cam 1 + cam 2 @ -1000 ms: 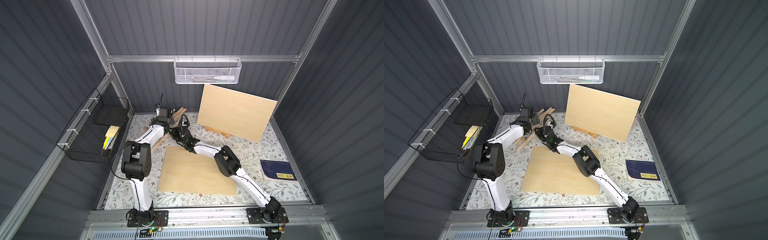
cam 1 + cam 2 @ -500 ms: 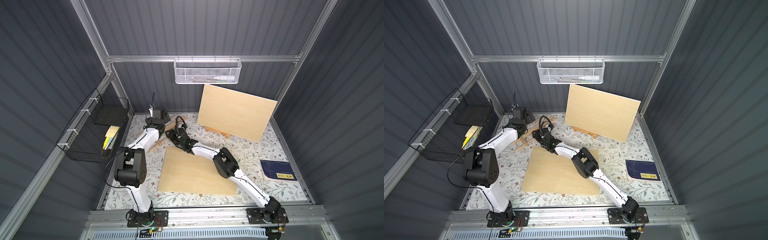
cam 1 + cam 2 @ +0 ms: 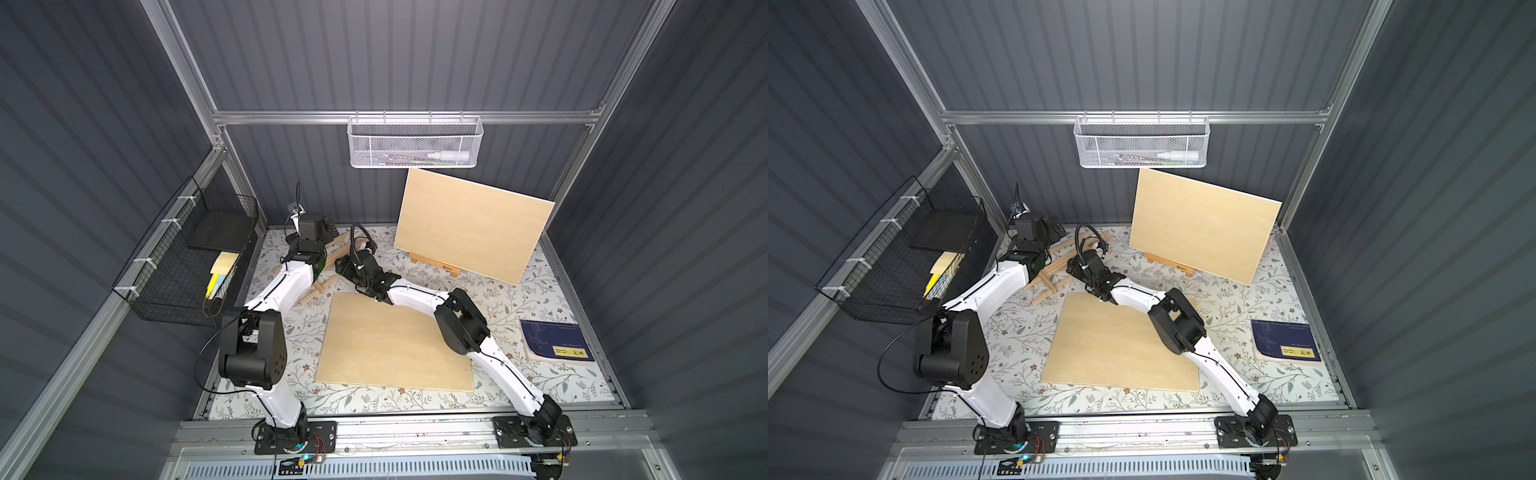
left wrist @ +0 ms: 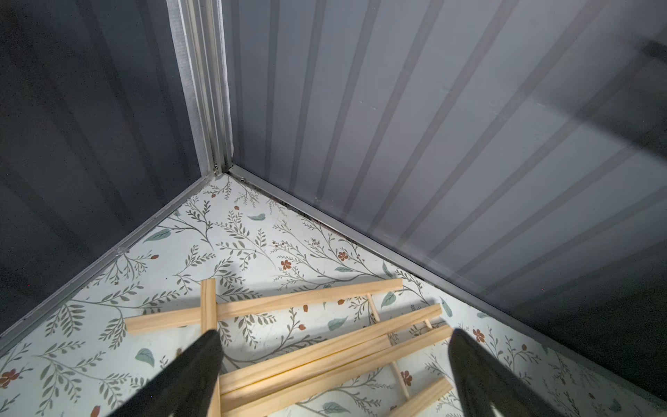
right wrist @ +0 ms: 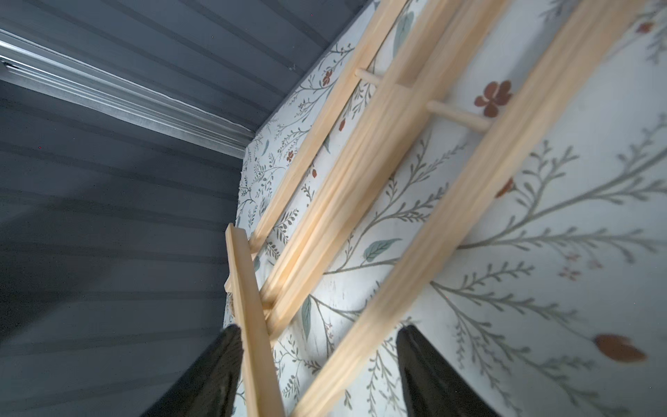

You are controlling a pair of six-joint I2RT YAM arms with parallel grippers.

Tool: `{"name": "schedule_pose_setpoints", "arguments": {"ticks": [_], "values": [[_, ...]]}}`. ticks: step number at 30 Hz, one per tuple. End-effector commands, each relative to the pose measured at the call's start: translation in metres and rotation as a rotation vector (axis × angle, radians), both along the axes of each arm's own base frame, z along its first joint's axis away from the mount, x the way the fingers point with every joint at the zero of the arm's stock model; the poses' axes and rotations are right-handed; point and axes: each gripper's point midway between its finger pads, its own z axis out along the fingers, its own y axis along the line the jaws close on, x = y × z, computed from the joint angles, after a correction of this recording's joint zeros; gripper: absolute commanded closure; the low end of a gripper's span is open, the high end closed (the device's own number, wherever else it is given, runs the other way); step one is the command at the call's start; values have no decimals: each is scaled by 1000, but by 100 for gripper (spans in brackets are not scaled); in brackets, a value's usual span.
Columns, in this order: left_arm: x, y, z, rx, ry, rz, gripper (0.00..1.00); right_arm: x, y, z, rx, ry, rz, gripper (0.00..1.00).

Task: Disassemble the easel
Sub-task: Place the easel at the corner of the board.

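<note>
Here, my left gripper (image 4: 334, 335) and right gripper (image 5: 319, 330) both gape empty over the easel (image 4: 306, 353), lying flat in the far-left corner, apparently still pegged together; 1 board (image 3: 390, 340) lies apart.

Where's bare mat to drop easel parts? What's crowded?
Free: mat between flat board and book, though the right arm crosses it; the strip between flat board and standing board; the front-left patch between left arm and flat board. Crowded: back-left corner, left gripper and right gripper over the frame.
</note>
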Motion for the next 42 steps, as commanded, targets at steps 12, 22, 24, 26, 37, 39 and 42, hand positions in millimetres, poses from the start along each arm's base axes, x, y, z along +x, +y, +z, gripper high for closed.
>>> {"name": "schedule_pose_setpoints", "arguments": {"ticks": [12,22,24,26,37,39,42], "values": [[19,-8,-30,13,34,-46,7,-14,-41,95,-72,-364,-110,37],[31,-12,-111,32,219,-61,11,-33,-111,154,-123,-584,-287,35],[34,-13,-127,37,256,-62,12,-37,-119,158,-135,-608,-296,35],[37,-8,-136,55,264,-35,13,-40,-124,161,-145,-638,-301,35],[42,5,-213,149,424,7,11,-49,-137,163,-176,-683,-308,34],[41,8,-223,167,445,14,10,-49,-137,163,-177,-684,-306,34],[42,19,-231,190,465,43,10,-49,-136,163,-183,-690,-305,34]]}}
